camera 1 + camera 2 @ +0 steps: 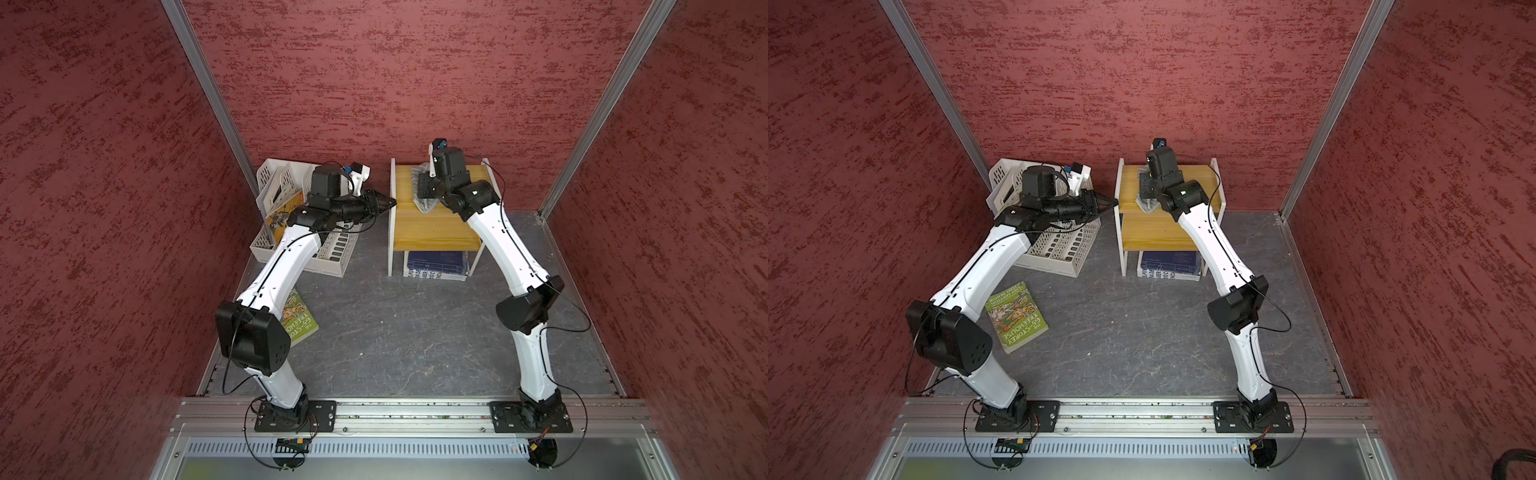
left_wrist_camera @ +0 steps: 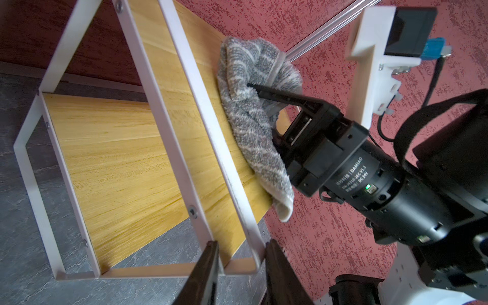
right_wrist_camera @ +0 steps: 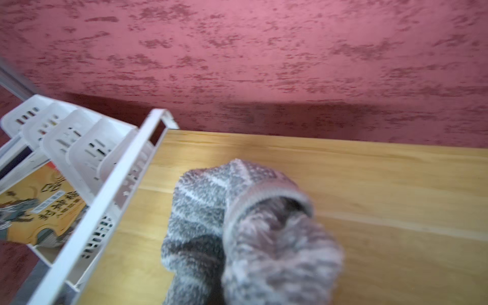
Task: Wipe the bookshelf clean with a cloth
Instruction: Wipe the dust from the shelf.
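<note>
At the far left stands the white perforated file organizer (image 1: 328,257) with an orange-covered book (image 1: 282,212) in one slot. Nearer, on the dark floor, a green-covered book (image 1: 1016,316) lies flat, partly under my left arm in a top view. My left gripper (image 1: 390,203) reaches rightward over the organizer to the bookshelf (image 1: 434,228). Its two fingers (image 2: 207,266) straddle the upper near corner of the left white side panel and clamp it from both sides. The bookshelf stands against the far wall, right of the organizer, with its lower board nearer and its upper board farther. A dark blue book (image 1: 436,266) lies on the floor under the lower board. The cloth (image 2: 245,113) is bunched into a long roll on the left part of the upper board, and its near end droops over that board's front edge. My right gripper (image 2: 257,91) comes in from the right and above, pinched tight on the middle of the cloth, one finger buried in the pile, pressing it down on the wood
</note>
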Motion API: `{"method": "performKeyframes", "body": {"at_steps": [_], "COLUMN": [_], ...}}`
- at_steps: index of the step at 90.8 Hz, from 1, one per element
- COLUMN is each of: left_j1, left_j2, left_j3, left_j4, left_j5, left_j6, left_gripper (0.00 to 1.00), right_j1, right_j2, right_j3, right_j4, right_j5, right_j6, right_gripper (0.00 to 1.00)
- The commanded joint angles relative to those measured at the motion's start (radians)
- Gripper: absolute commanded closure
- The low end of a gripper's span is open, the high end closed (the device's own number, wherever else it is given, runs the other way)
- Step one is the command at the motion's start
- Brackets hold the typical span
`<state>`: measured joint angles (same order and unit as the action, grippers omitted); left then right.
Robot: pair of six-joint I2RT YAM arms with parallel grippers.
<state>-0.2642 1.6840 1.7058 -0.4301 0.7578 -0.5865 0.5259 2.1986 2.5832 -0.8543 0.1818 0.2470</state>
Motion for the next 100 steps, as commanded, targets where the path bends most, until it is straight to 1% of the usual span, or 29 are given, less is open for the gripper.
{"method": "performKeyframes", "body": {"at_steps": [1, 14, 27, 43, 51, 58, 68, 76, 87, 93, 100], "left_j1": [-0.003, -0.004, -0.008, -0.007, -0.008, -0.009, -0.009, -0.015, -0.021, -0.026, -0.028], "left_j2": [0.031, 0.034, 0.041, 0.04, 0.039, 0.043, 0.067, 0.099, 0.135, 0.149, 0.164], "left_j3": [0.002, 0.012, 0.042, 0.069, 0.08, 0.089, 0.113, 0.15, 0.208, 0.225, 0.235], "left_j4": [-0.043, -0.033, -0.02, -0.003, 0.0, -0.001, -0.009, -0.033, -0.072, -0.08, -0.084], "left_j5": [-0.034, -0.035, -0.034, -0.027, -0.027, -0.032, -0.035, -0.035, -0.036, -0.035, -0.035], "left_j6": [0.017, 0.012, 0.011, -0.007, -0.011, -0.012, -0.015, -0.004, 0.013, 0.017, 0.016], "left_gripper": [0.65, 0.56, 0.53, 0.45, 0.38, 0.34, 0.34, 0.34, 0.37, 0.39, 0.43], "right_j1": [0.048, 0.066, 0.062, 0.02, -0.008, -0.038, -0.091, -0.128, -0.186, -0.221, -0.275], "right_j2": [0.079, 0.084, 0.07, -0.018, -0.071, -0.127, -0.206, -0.28, -0.364, -0.409, -0.464], "right_j3": [-0.003, 0.002, 0.032, 0.035, 0.033, 0.028, 0.008, -0.021, -0.058, -0.112, -0.211], "right_j4": [-0.117, -0.1, -0.114, -0.118, -0.133, -0.151, -0.184, -0.227, -0.321, -0.359, -0.352], "right_j5": [-0.113, -0.162, -0.135, -0.115, -0.103, -0.102, -0.086, -0.058, 0.056, 0.121, 0.133], "right_j6": [0.038, 0.065, 0.05, 0.049, 0.037, 0.019, -0.019, -0.077, -0.138, -0.148, -0.136], "right_gripper": [1.0, 1.0, 1.0, 1.0, 0.99, 0.99, 0.98, 0.97, 0.97, 0.97, 0.97]}}
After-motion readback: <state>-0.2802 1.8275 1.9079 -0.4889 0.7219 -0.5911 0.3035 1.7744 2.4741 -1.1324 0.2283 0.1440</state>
